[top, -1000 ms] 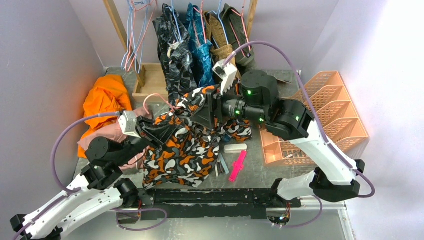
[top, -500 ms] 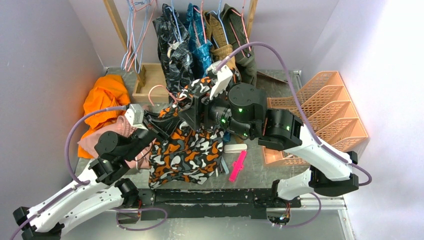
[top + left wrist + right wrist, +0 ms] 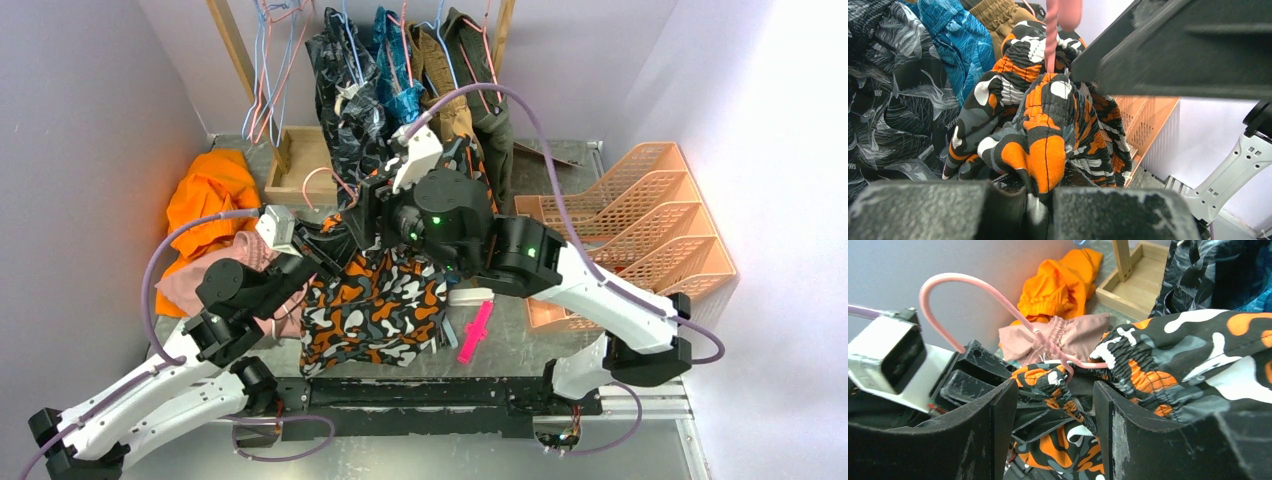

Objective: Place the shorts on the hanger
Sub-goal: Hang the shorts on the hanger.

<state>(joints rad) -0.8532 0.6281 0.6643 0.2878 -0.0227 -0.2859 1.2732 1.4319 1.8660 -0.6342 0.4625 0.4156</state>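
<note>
The shorts (image 3: 375,305), in orange, black, white and grey camouflage, hang in a bunch off the table's middle. Their gathered waistband (image 3: 1048,100) is threaded on the pink wire hanger (image 3: 963,282), whose hook (image 3: 312,180) rises just behind my left gripper. My left gripper (image 3: 1040,197) is shut on a fold of the shorts and holds it up just below the hanger's neck (image 3: 1051,30). My right gripper (image 3: 1053,392) is open, its fingers on either side of a strand of waistband without pinching it. It sits directly above the left gripper (image 3: 325,245).
A plain pink pair (image 3: 215,275) and an orange cloth (image 3: 210,195) lie at the left. Several garments (image 3: 400,90) hang on a wooden rack with a box base (image 3: 300,160) at the back. An orange file tray (image 3: 650,230) stands right. A pink clip (image 3: 475,330) lies near the front.
My right arm has swung left and toward the back, over the shorts. My left gripper has moved slightly toward the back with the fabric, so the shorts hang more bunched.
</note>
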